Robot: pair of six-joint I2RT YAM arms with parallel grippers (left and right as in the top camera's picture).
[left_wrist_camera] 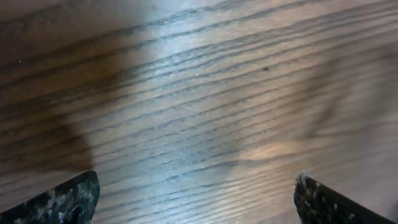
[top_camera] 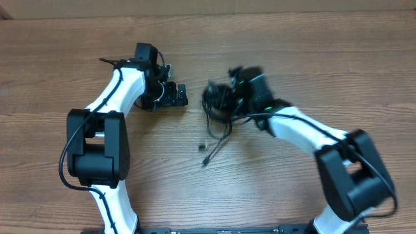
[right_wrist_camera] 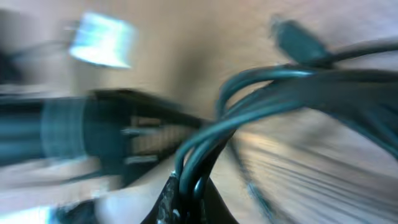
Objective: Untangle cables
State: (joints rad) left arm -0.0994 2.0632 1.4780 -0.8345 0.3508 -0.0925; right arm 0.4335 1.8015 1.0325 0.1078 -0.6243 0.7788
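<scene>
R gripper (right_wrist_camera: 186, 198) clamped on cables (top_camera: 218, 109). L gripper (left_wrist_camera: 196, 200) wide open, empty. Best lift slow, no yanking, so knots don't tighten.

— Where's the bundle?
— I see the cables (top_camera: 218, 116) held up above the table (top_camera: 292, 45), centre frame, loose ends trailing toward lower centre.
— And the arms?
— My left gripper (top_camera: 177, 95) sits just left of them, apart; the right gripper (top_camera: 229, 91) is at their upper right, touching.

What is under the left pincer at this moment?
Only bare wooden table shows under the open left pincer; the cables are not there. The spots directly beneath its two fingers are covered, so they cannot be checked.
</scene>
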